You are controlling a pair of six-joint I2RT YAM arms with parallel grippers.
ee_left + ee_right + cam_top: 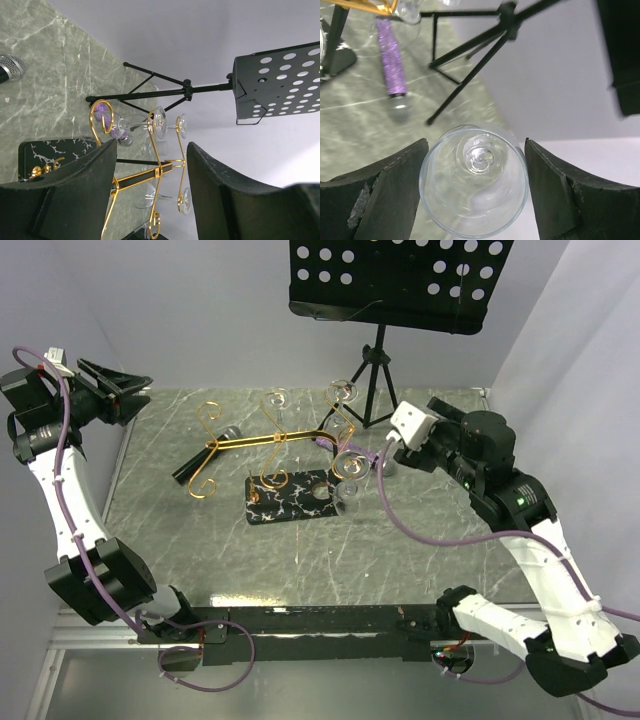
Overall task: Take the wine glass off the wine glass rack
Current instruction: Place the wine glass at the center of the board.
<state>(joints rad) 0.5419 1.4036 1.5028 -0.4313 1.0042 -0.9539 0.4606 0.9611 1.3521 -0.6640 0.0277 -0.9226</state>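
Far left, your left gripper [140, 398] hangs raised over the table's [200, 540] left edge. Its jaws are spread with nothing between them, and it is well apart from the work. Its wrist camera looks across at the wine glass rack [250, 442] from a distance.

The gold rack stands mid-table on its black, white-veined base, with other glasses [345, 392] hanging from its curled arms. A purple microphone [390, 55] lies on the table beside it, and a black music stand [400, 280] rises behind.

The wine glass [473, 180] sits at the rack's right side, just off the curled arm ends and directly between the jaws of your right gripper [475, 145]. The fingers [395, 190] meet the bowl on both sides, which reads as a grasp on the glass rather than a loose bracket.

The right wrist camera looks straight down the bowl from rim to stem, so the glass's long axis runs roughly along the gripper's line of reach. The fingers hold it across its width.

The foot is clear of the gold wire, so it is no longer hooked on the arm. The right arm is the only one placed to finish. Judged from here, the coming move is to set the glass down on the table at the right and let go, keeping the stem clear of the spiral ends and the neighbouring glasses.
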